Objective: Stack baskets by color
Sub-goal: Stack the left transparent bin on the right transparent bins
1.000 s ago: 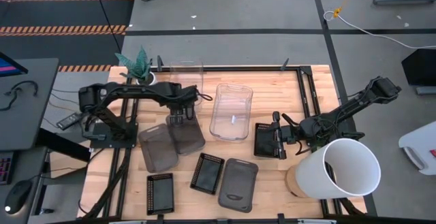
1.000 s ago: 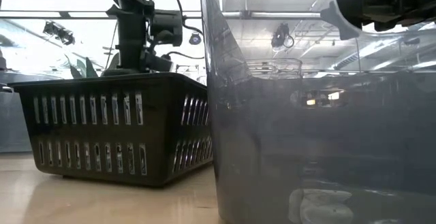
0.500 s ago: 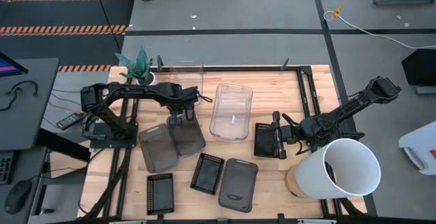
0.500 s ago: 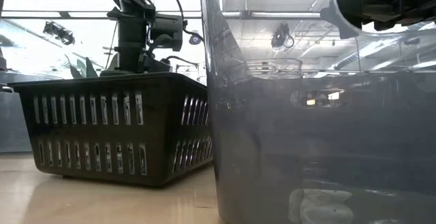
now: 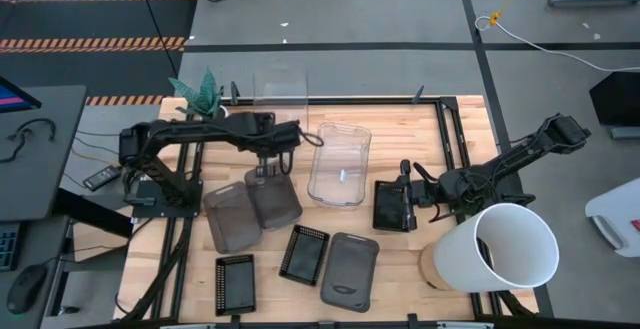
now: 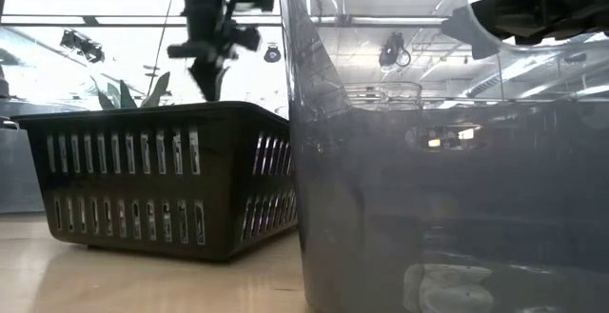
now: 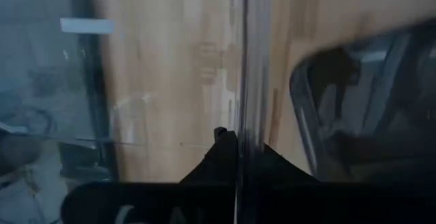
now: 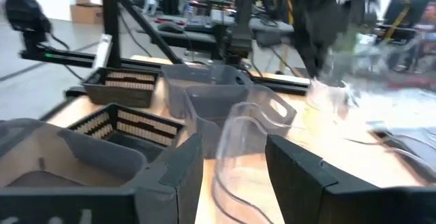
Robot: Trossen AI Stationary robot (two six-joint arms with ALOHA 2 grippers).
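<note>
The white bucket [image 5: 505,247] stands upright at the table's right front corner. Second largest is the clear basket on the table [image 5: 340,163], near the centre. A second clear basket [image 5: 279,87] is held off the surface at the back edge; the left gripper [image 5: 268,139] is pinched shut on its thin wall, as the left wrist view shows, fingers [image 7: 225,157] pressed either side of the transparent panel. Two smoky grey baskets [image 5: 250,209] sit overlapped below it, a third [image 5: 350,269] at the front. Three small black mesh baskets [image 5: 304,253] are spread along the front and right. The right gripper [image 5: 410,197] waits, jaws spread, beside one black basket [image 5: 390,206].

Step in hand, by judgement: carrying the lifted clear basket. Next move calls for aligning it over the resting clear basket, then lowering to nest.
</note>
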